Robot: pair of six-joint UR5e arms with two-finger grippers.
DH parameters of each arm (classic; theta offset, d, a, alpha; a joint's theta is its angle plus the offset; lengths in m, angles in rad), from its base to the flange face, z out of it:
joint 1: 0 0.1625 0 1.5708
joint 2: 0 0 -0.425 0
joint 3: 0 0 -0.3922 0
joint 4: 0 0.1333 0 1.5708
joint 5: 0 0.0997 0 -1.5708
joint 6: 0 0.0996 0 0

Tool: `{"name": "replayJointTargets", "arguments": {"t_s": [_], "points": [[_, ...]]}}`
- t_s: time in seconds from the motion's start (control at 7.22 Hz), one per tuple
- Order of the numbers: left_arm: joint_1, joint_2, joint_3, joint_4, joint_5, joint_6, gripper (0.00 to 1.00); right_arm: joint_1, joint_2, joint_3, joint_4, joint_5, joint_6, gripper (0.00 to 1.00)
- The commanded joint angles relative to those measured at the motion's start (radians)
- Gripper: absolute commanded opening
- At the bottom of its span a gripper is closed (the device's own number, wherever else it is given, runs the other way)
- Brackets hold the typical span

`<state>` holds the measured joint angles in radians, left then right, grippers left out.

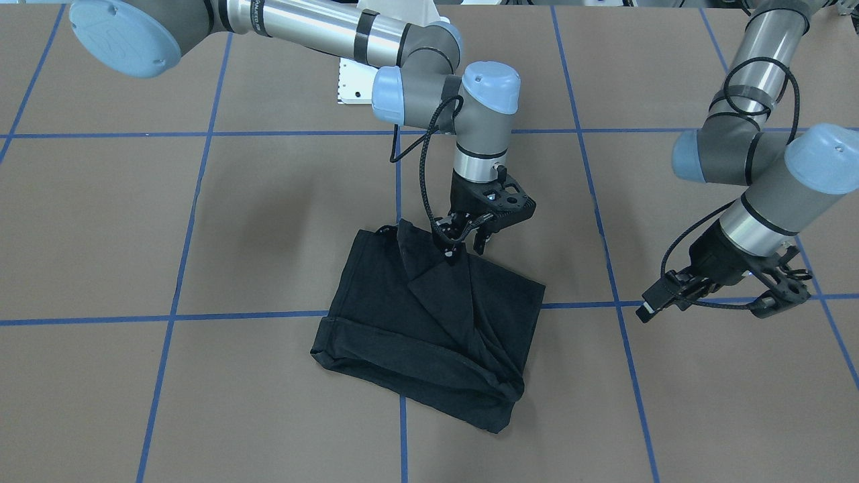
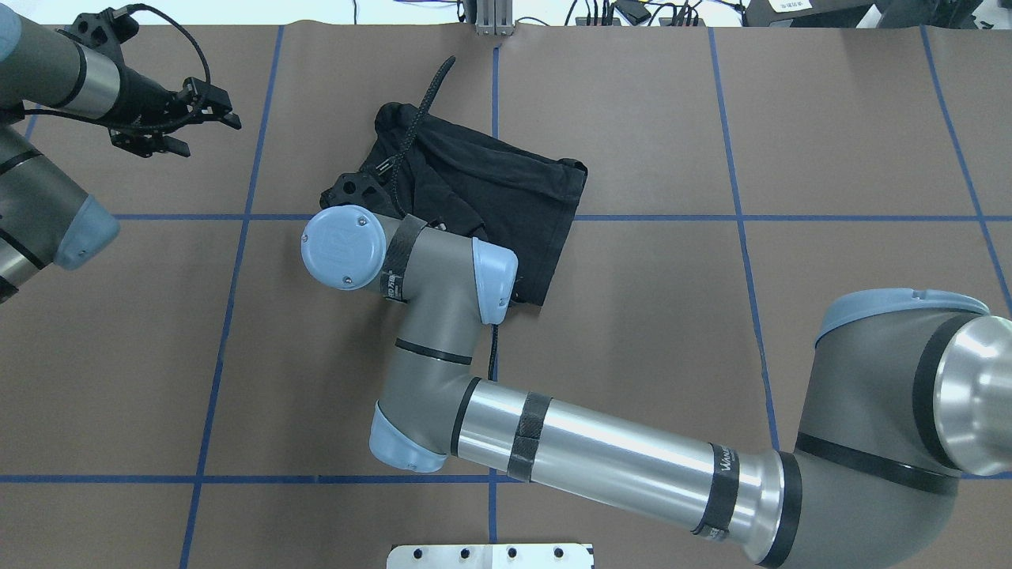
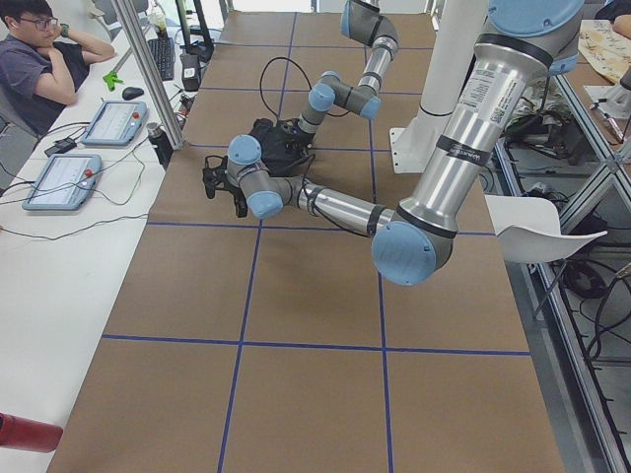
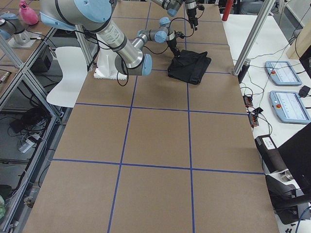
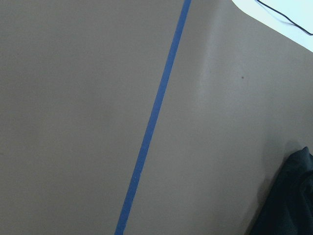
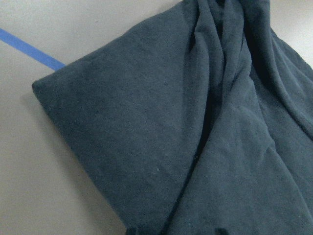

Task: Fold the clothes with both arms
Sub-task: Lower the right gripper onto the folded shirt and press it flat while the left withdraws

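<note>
Exterior front-facing view suggests the step in hand is settling the loose diagonal flap on an almost folded bundle. To do it well, the right claw (image 1: 464,247) should pinch only the top layer at the crease, lift it low and lay it flat without dragging the layers beneath. That claw is released and moderately parted at the robot-side edge of the black T-shirt (image 1: 402,329). One fingertip (image 1: 448,252) touches the raised crease and the other hangs just off the hem, with nothing gripped. The shirt lies as a rough rectangle about midway along the table (image 1: 201,235), towards the edge opposite the robot. The left claw (image 2: 202,130) hovers well apart near that same edge; it looks parted and empty, and could pin a corner
</note>
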<state>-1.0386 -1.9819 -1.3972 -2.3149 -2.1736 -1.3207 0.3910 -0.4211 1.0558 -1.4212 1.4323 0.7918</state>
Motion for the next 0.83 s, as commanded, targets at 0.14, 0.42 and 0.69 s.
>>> {"name": "replayJointTargets", "arguments": {"t_s": [0.14,0.42,0.69], "points": [[0.0,0.002,0.001,0.0,0.0,-0.002,1.0,-0.008,-0.001,-0.004,0.001,-0.009,0.0,0.32],[0.0,0.0,0.0,0.0,-0.002,-0.002,1.0,-0.004,-0.002,-0.004,0.001,-0.007,0.0,0.17],[0.0,0.002,-0.002,0.0,-0.011,-0.002,1.0,0.0,-0.001,-0.002,0.001,-0.007,-0.002,0.0]]}}
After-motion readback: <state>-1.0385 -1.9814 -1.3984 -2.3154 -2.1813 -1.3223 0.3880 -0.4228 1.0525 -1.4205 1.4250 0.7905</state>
